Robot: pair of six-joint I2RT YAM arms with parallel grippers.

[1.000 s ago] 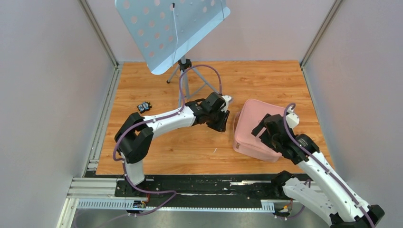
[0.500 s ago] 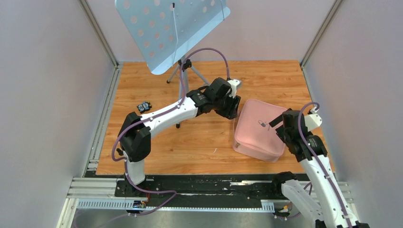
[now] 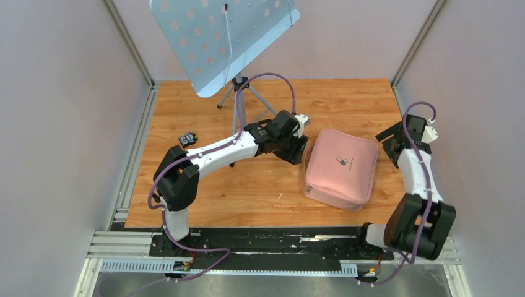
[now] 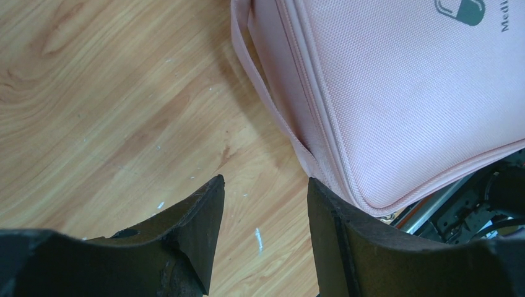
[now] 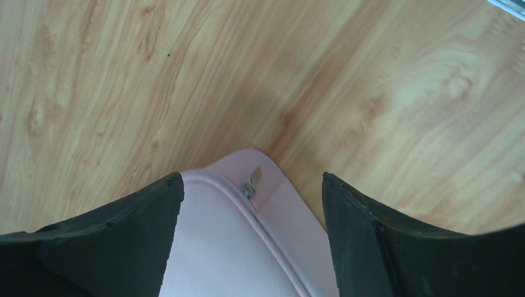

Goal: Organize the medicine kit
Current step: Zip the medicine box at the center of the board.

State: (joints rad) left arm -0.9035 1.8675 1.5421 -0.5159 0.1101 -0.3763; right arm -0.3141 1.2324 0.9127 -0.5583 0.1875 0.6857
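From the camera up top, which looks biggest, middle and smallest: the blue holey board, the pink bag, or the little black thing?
1. Blue holey board, though it may sit nearer the camera.
2. Pink bag.
3. Little black thing.

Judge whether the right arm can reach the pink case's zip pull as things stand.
Probably yes: the right gripper hangs open over the medicine kit corner, with the zip pull lying uncovered between its jaws.
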